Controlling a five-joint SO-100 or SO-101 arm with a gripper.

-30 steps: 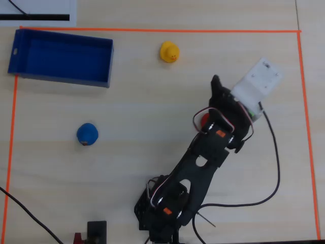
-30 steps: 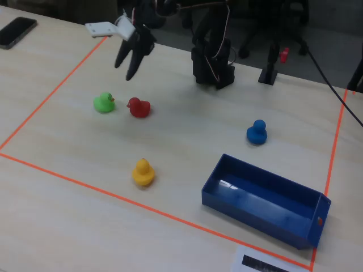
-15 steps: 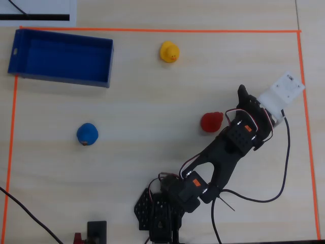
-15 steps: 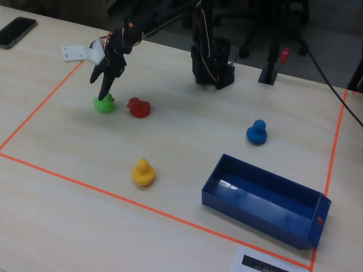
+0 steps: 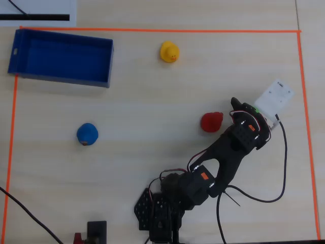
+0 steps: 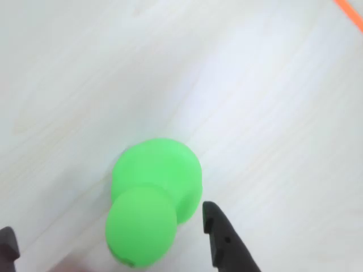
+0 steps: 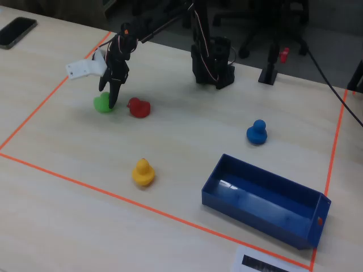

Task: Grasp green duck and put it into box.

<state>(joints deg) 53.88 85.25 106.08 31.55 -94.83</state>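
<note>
The green duck (image 6: 154, 198) stands on the pale wood table between my gripper's (image 6: 108, 220) two black fingers, which are spread wide on either side of it without touching it. In the fixed view the duck (image 7: 101, 103) sits at the far left with the gripper (image 7: 111, 97) lowered over it. In the overhead view only a sliver of green (image 5: 257, 110) shows under the gripper (image 5: 247, 110). The dark-blue box (image 5: 61, 79) is empty at the top left of the overhead view and at the near right of the fixed view (image 7: 255, 218).
A red duck (image 5: 210, 122) sits close beside the gripper. A yellow duck (image 5: 169, 52) and a blue duck (image 5: 87, 134) stand further off. Orange tape (image 5: 152, 30) borders the work area. The arm's base (image 5: 162, 208) is at the bottom centre.
</note>
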